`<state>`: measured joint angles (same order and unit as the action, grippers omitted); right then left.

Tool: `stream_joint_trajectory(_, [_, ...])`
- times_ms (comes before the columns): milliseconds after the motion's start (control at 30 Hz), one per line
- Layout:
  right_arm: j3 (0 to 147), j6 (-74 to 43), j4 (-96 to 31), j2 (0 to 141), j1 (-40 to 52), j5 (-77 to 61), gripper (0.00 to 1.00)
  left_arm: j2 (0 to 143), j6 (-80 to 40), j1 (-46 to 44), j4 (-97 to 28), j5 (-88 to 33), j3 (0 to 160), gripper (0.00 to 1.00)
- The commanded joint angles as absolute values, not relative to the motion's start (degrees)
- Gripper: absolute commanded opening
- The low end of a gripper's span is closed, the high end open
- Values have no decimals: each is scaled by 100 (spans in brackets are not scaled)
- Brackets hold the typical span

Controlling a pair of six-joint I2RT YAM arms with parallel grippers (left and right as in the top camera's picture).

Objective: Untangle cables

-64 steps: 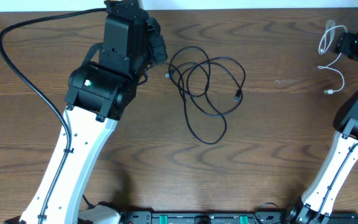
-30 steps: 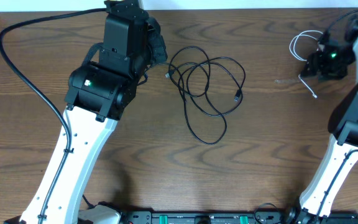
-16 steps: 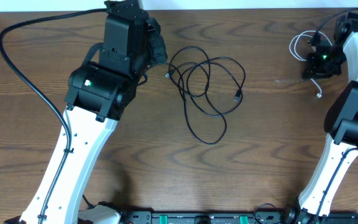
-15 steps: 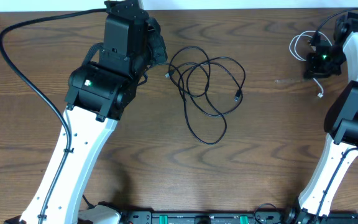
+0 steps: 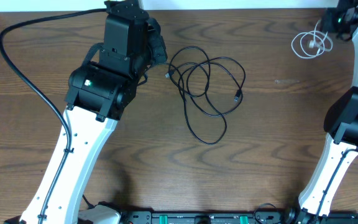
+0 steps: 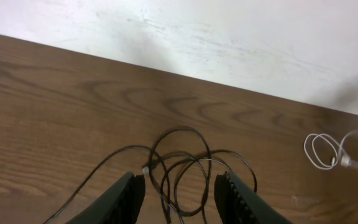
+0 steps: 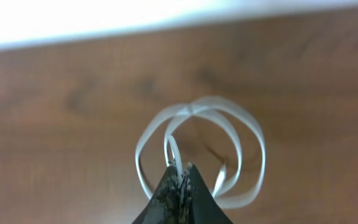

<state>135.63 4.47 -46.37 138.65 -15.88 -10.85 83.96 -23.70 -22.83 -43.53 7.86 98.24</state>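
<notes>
Right jaws: pinched shut on the white cable [image 7: 193, 108]. In my right wrist view the tips meet on the cord, and its loops fan out beyond them.
White cable: gathered in a few small loops at the far right corner of the table [image 5: 278, 155], with one end running up to the right jaws. The loops rest on the wood.
Left jaws: partly apart with nothing between them, held above the far side of the table and facing the black cable [image 6: 180, 129].
Black cable: lying loose at the middle of the table in several overlapping loops, with one plug end [image 5: 237, 96] on the right of the tangle. It is well apart from the white cable.
</notes>
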Motion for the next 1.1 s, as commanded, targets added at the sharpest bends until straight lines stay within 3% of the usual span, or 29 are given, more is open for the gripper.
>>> stream_joint_trajectory(0, [13600, -226, -4219, 13959, -1472, -991, 1, 8425, -2276, -2279, -4364, 821, 9922, 42])
stream_joint_trajectory(333, [13600, -941, -3457, 14969, -1391, 499, 1, 8425, -2274, -2279, -4364, 819, 9922, 42])
stream_joint_trajectory(367, [13600, -1098, -3542, 15039, -1400, 648, 5, 8425, -2274, -2279, -4364, 821, 9922, 42])
stream_joint_trajectory(400, [13600, -1308, -3616, 15080, -1417, 744, 33, 8425, -2274, -2279, -4364, 821, 9922, 42])
stream_joint_trajectory(433, [13600, -1466, -3686, 15080, -1439, 718, 76, 8425, -2274, -2279, -4364, 821, 9922, 42])
stream_joint_trajectory(467, [13600, -1542, -3719, 15074, -1466, 642, 99, 8425, -2274, -2279, -4364, 819, 9922, 42])
stream_joint_trajectory(933, [13611, -867, -4910, 13218, -1645, 255, 99, 8425, -2274, -2281, -4351, 816, 9922, 42])
stream_joint_trajectory(1067, [13611, -180, -5592, 12770, -1616, -663, 99, 8425, -2263, -2279, -4480, 725, 9922, 41])
